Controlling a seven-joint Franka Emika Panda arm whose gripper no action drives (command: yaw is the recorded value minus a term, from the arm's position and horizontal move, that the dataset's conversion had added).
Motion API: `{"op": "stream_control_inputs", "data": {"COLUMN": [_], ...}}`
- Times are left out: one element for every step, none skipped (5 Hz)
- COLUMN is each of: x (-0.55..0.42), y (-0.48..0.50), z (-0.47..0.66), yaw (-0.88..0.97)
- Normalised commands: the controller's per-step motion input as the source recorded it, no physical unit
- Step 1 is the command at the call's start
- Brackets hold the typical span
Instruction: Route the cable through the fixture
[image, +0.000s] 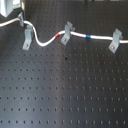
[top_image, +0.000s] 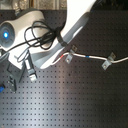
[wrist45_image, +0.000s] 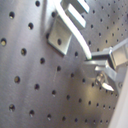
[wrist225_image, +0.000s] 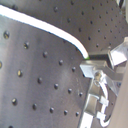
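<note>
Cable (image: 77, 34) threading metal clips (image: 66, 33) on perforated board (image: 65, 90), arm (top_image: 70, 30) overhead

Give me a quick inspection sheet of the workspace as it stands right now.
Surface: dark perforated board, bare in the foreground.
Job's things: white cable runs past four metal clips; red band at the third clip, blue band beyond it.
Clutter: nothing seen.
Claw: claw low over the board, holding the cable.
Cables: black leads loop on the arm.
Surroundings: robot wrist with blue light.
</note>
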Motion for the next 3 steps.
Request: {"op": "stream_control_inputs", "data": {"x": [0.128, 0.181, 0.090], "y": [-0.021, 0.001, 0.281], "z": [-0.69, -0.68, 0.25], "yaw": [-0.49, -0.51, -0.59]}}
